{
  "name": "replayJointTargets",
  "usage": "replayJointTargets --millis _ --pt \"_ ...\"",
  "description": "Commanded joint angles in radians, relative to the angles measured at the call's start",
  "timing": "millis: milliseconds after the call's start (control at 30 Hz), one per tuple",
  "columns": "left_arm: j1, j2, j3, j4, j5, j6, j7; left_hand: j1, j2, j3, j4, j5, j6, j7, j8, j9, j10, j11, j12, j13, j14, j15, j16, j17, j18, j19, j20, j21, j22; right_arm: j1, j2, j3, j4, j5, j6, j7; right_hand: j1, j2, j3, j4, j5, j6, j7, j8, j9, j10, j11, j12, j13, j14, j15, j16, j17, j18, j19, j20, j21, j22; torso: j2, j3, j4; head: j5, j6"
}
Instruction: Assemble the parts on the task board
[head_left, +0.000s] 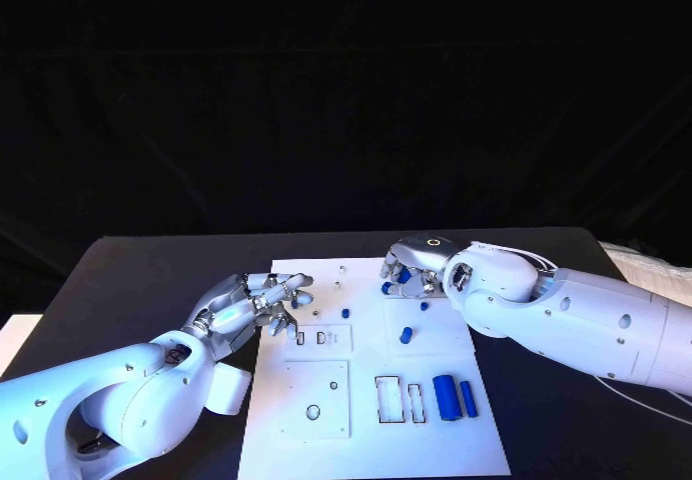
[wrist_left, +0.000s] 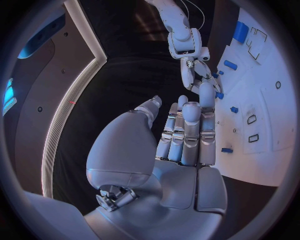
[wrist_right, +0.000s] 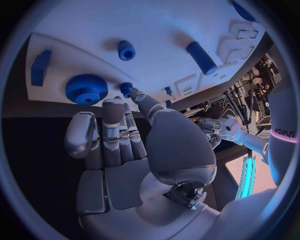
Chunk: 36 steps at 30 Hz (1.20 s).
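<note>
The white task board (head_left: 368, 440) lies in the middle of the black table. My right hand (head_left: 411, 270) hovers over its far end, fingers fairly straight (wrist_right: 114, 107). Its thumb and one fingertip stand close beside a small blue peg (wrist_right: 126, 89), next to a blue gear (wrist_right: 86, 89); nothing sits in the palm. My left hand (head_left: 263, 305) hovers over the board's left edge with its fingers (wrist_left: 187, 130) stretched out and holding nothing. Two large blue cylinders (head_left: 454, 397) lie near the board's right side. A short blue cylinder (head_left: 407, 334) and a small peg (head_left: 345, 313) sit mid-board.
The white block (head_left: 228, 388) at my left wrist is part of my arm. The board has rectangular slots (head_left: 387, 398) and round holes (head_left: 313, 411) at its near end. A blue bar (wrist_right: 40, 67) lies at the board's corner near the gear. Black table (head_left: 144, 270) surrounds the board.
</note>
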Motion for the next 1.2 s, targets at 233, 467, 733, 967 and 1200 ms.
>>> replayJointTargets --millis 233,467,733,967,1200 --pt "0.003 -0.003 0.001 0.007 -0.006 0.03 0.004 -0.008 0.0 -0.001 -0.007 -0.003 -0.004 0.009 -0.007 -0.002 -0.011 0.004 -0.006 0.002 -0.014 0.001 -0.019 -0.013 -0.002 -0.02 0.0 -0.009 -0.011 0.001 0.015 0.0 -0.018 -0.027 0.051 -0.02 0.009 0.0 0.012 0.017 -0.007 0.017 -0.002 0.001 0.002 0.0 -0.002 -0.001 0.001 0.017 0.003 0.028 0.024 -0.023 0.008 0.003 0.02 0.021 0.004 -0.0006 0.0029 0.003 -0.009" --pt "0.003 -0.004 0.001 0.007 -0.006 0.034 0.002 -0.009 0.001 -0.001 -0.007 -0.003 -0.005 0.01 -0.007 -0.002 -0.012 0.005 -0.006 0.002 -0.016 0.002 -0.022 -0.017 -0.001 -0.025 0.001 -0.011 -0.015 0.001 0.019 0.0 -0.018 -0.028 0.042 -0.017 0.02 0.01 0.029 0.028 -0.012 0.04 -0.005 0.007 0.006 0.023 -0.008 0.002 0.004 0.023 -0.001 0.074 0.07 -0.03 0.026 0.001 0.049 0.066 0.005 -0.0004 0.0024 0.005 -0.013" --pt "0.004 -0.005 0.001 0.006 -0.006 0.037 -0.001 -0.009 0.001 -0.001 -0.007 -0.003 -0.006 0.01 -0.008 -0.002 -0.013 0.005 -0.007 0.002 -0.018 0.003 -0.025 -0.019 0.0 -0.028 0.001 -0.012 -0.017 0.001 0.023 -0.001 -0.019 -0.027 0.03 -0.013 0.03 0.017 0.049 0.041 -0.038 0.059 -0.009 0.009 0.01 0.042 -0.012 0.0 0.004 0.023 -0.004 0.099 0.09 -0.035 0.037 -0.002 0.07 0.098 0.006 -0.0013 0.0034 0.006 -0.016" --pt "0.004 -0.005 0.001 0.006 -0.006 0.036 -0.005 -0.009 0.002 -0.001 -0.007 -0.003 -0.008 0.011 -0.009 -0.002 -0.015 0.006 -0.008 0.002 -0.02 0.003 -0.027 -0.021 0.0 -0.032 0.002 -0.013 -0.019 0.0 0.021 -0.001 -0.013 -0.024 -0.038 -0.012 0.035 0.024 0.064 0.054 -0.049 0.071 -0.013 0.009 0.013 0.055 -0.016 0.0 0.005 0.026 -0.007 0.133 0.124 -0.041 0.05 -0.004 0.09 0.131 0.007 -0.0023 0.0044 0.007 -0.014" --pt "0.004 -0.007 0.001 0.005 -0.006 0.036 -0.006 -0.009 0.005 0.0 -0.008 -0.002 -0.01 0.012 -0.01 -0.002 -0.018 0.007 -0.008 0.002 -0.025 0.004 -0.036 -0.03 0.001 -0.039 0.003 -0.016 -0.023 0.0 0.025 0.0 0.002 -0.018 -0.147 -0.025 0.041 0.021 0.071 0.056 -0.057 0.073 -0.01 0.008 0.014 0.056 -0.016 -0.002 0.004 0.027 -0.007 0.145 0.135 -0.043 0.054 -0.005 0.098 0.143 0.01 -0.003 0.0069 0.011 -0.011"
